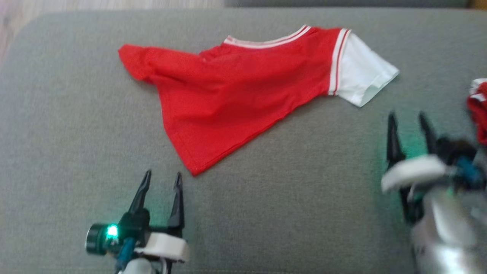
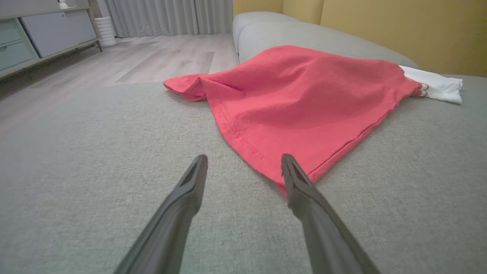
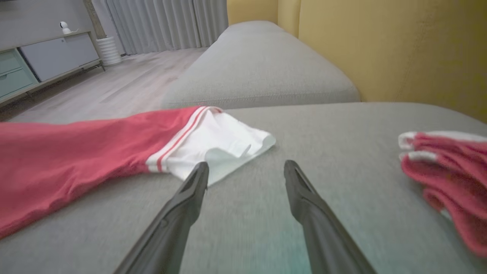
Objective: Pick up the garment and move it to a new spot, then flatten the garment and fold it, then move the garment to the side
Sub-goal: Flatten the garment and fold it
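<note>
The red garment [image 1: 243,95] was found spread and partly rumpled on the grey sofa cushion [image 1: 304,198], held by nothing. The left gripper [image 1: 163,173] was noted just beside the garment's nearest hem corner, jaws wide apart and empty. The right gripper [image 1: 406,115] was noted near the white sleeve [image 1: 361,72] but apart from it, jaws likewise wide and empty. A second red bundle [image 1: 478,110] was observed to its right.

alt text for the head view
A red shirt with a white sleeve lies rumpled on a grey cushion. The left gripper and right gripper sit open short of it, holding nothing. More red cloth shows at the right edge.
</note>
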You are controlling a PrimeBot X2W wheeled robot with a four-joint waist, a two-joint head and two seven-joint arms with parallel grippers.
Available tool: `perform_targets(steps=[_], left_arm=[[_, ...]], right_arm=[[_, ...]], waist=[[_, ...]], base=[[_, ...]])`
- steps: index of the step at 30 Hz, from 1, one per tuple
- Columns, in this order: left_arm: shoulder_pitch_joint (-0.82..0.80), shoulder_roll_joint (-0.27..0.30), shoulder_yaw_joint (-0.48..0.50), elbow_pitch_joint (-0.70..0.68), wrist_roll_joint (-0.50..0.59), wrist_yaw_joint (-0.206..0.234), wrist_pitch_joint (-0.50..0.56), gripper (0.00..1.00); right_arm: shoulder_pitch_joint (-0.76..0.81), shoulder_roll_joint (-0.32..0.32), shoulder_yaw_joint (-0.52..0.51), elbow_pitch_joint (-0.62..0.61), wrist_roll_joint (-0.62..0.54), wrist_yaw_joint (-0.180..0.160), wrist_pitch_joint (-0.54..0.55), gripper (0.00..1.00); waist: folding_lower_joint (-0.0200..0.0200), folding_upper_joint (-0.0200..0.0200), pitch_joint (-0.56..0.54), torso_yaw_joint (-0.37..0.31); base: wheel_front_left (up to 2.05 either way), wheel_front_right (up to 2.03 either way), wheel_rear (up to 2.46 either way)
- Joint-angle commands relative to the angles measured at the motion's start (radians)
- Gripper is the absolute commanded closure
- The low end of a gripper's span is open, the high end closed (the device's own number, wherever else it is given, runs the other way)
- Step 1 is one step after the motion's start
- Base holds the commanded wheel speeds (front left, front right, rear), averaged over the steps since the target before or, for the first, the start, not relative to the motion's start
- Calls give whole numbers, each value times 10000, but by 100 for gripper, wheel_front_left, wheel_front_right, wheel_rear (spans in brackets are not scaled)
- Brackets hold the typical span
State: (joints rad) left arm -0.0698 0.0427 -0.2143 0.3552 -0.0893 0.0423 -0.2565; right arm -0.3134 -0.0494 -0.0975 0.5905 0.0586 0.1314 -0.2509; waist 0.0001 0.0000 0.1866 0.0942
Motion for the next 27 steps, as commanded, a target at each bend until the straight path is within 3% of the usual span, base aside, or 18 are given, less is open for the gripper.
perform_targets(steps=[1, 12, 23, 24, 25, 26, 27], left_arm=[[-599, 76, 54, -295, -96, -34, -53, 0], [-1419, 76, -798, -196, -525, -49, -53, 0], [-1681, 76, -822, -84, -646, 13, -53, 0], [-1685, 76, -820, -74, -653, 15, -53, 0], [-1682, 76, -832, -58, -664, 18, -53, 0], [-1684, 76, -836, -62, -675, 28, -53, 0], [-1673, 76, -825, -60, -689, 46, -53, 0]], right_arm=[[-1211, -185, -13, -13, -342, -7, -108, 0], [-4266, -1157, -1608, 2474, -2231, -7, -106, 0], [-5332, -1481, -2971, 4332, -3579, -7, 182, 0], [-5277, -1453, -3081, 4475, -3665, -7, 180, 15], [-5198, -1414, -3175, 4602, -3718, -7, 157, 80], [-5099, -1361, -3240, 4713, -3748, -7, 117, 100], [-4984, -1299, -3294, 4809, -3740, -7, 71, 100]], waist=[[-1, 0, 568, 305], [-1, 0, 1983, 1190], [-1, 0, 2555, 1502], [-1, 0, 2540, 1492], [-1, 0, 2497, 1476], [-1, 0, 2433, 1439], [-1, 0, 2355, 1388]], base=[[0, 0, 0], [0, 0, 0], [0, 0, 0], [0, 0, 0], [0, 0, 0], [0, 0, 0], [0, 0, 0]])
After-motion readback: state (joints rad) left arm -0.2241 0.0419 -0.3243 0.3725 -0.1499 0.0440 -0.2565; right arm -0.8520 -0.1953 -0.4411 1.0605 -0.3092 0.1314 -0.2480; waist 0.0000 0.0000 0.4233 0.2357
